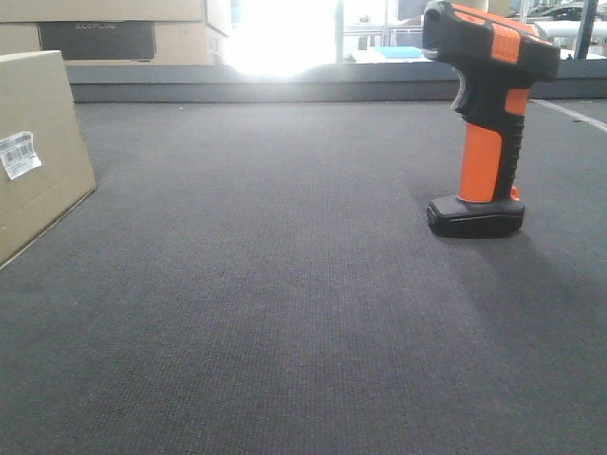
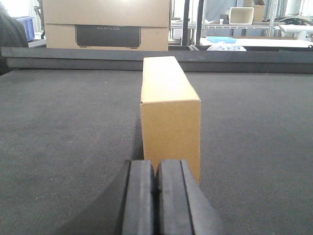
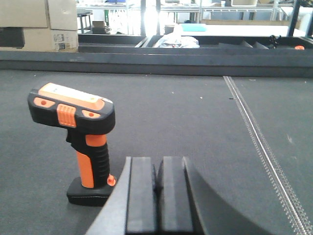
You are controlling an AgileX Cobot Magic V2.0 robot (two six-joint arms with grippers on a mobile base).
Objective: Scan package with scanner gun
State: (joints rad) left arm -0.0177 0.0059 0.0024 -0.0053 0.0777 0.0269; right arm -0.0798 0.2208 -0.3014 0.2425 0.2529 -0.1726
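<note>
The package [image 1: 38,152], a plain tan box with a small white barcode label [image 1: 19,154], stands at the left edge of the front view. In the left wrist view the package [image 2: 168,112] stands end-on just ahead of my left gripper [image 2: 156,176], which is shut and empty. The scanner gun [image 1: 488,114], black with an orange handle, stands upright on its flat base at the right of the front view. From the right wrist, the scanner gun [image 3: 80,137] stands just left of my right gripper [image 3: 157,174], which is shut on nothing.
Dark grey carpet-like surface [image 1: 285,284] covers the table. Cardboard boxes with a dark printed panel [image 2: 107,27] are stacked beyond the raised far edge [image 1: 285,85]. A stitched seam [image 3: 254,142] runs along the right side in the right wrist view.
</note>
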